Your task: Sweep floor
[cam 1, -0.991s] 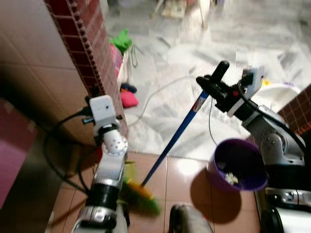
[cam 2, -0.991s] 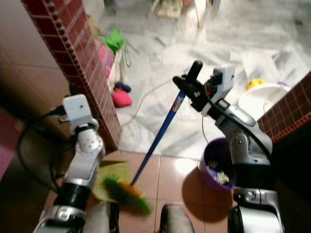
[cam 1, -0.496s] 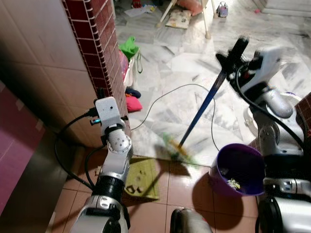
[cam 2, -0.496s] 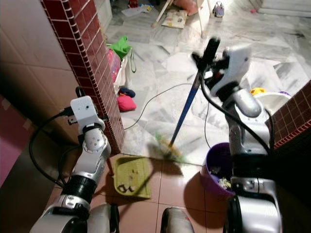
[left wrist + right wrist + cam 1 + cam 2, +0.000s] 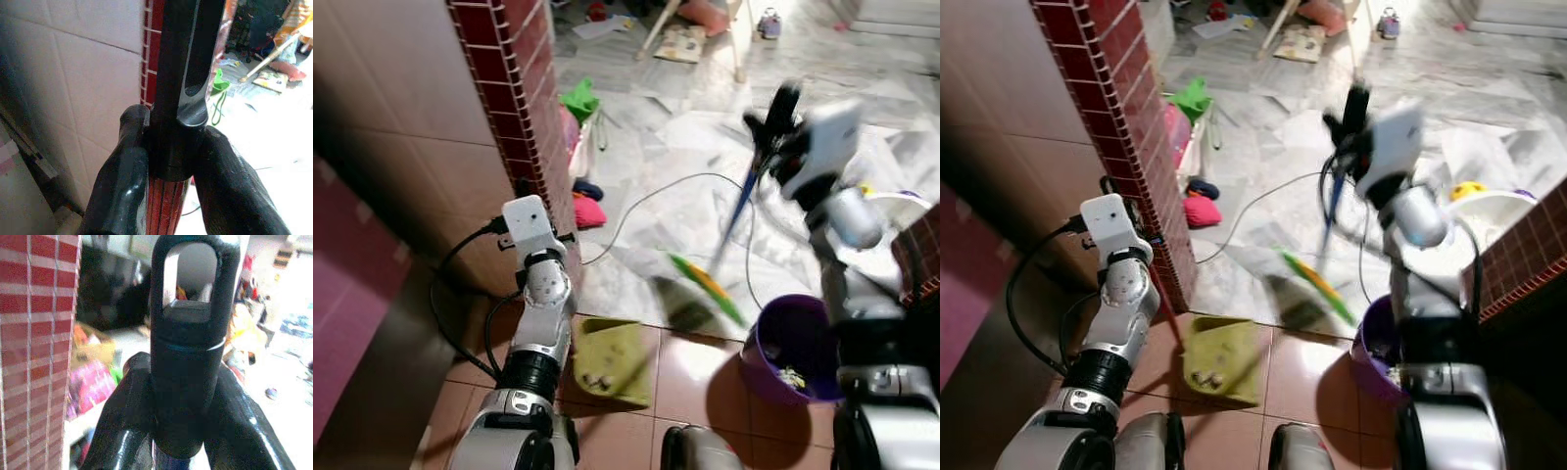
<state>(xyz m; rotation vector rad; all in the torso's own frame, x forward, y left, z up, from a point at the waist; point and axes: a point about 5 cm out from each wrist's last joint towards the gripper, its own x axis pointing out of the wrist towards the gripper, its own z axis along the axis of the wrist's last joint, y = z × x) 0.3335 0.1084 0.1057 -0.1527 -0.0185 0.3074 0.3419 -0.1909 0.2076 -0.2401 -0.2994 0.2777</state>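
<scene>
Right pincer (image 5: 178, 401) clamped on broom (image 5: 729, 225) grip, upper right. Brush (image 5: 705, 289) now lifted, blurred, mid-frame beside bin (image 5: 793, 348); a second ago down by dustpan (image 5: 612, 357). Left pincer (image 5: 168, 161) clamped on dustpan handle, lower left. Debris in pan: stroke likely done, next stroke being set up.

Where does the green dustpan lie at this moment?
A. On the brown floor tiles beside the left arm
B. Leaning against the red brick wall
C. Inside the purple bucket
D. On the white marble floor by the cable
A: the green dustpan lies flat on the brown floor tiles, close to the left arm.
</scene>
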